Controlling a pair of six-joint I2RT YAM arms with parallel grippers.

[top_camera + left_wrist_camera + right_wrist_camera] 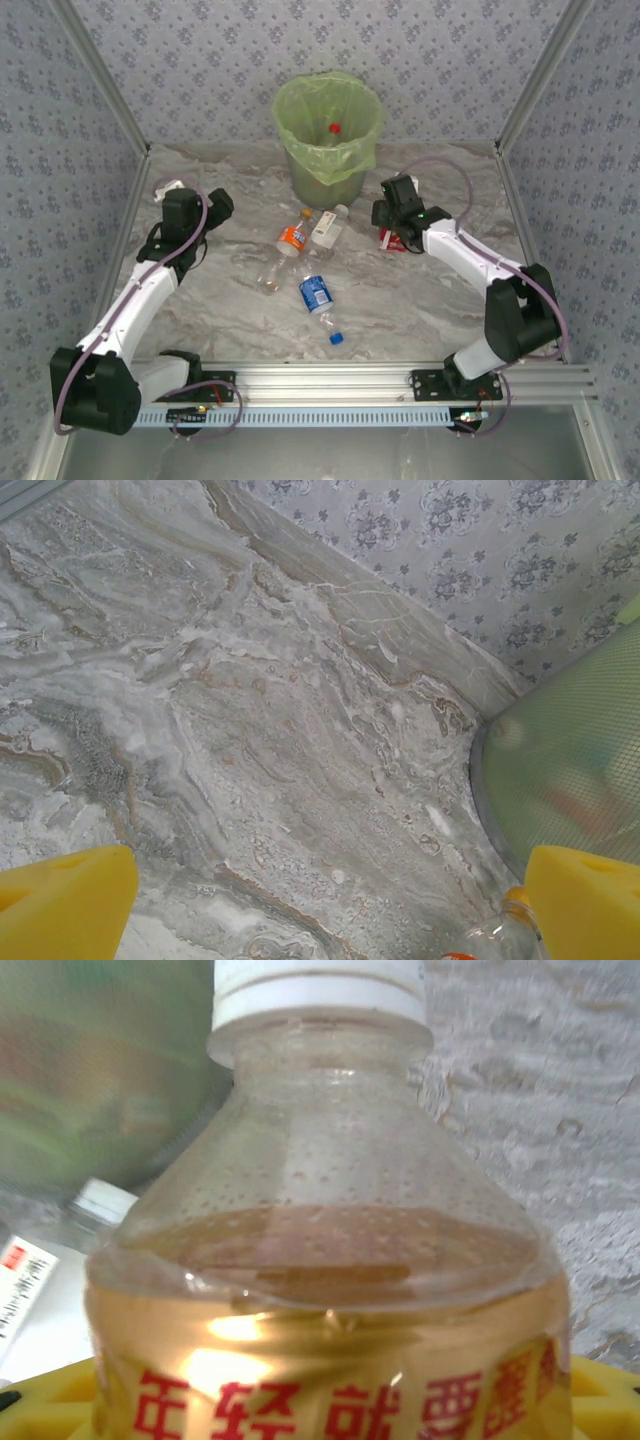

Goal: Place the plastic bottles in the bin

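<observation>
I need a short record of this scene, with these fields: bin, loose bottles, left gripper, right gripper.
bin: upright at the far side of the table, green bag lining, red item inside
loose bottles: three lying in front of the bin: orange-label bottle, white-label bottle, blue-label bottle
left gripper: open, nothing between its fingers
right gripper: raised above the table, gold-label bottle with white cap between its fingers, grip unclear
</observation>
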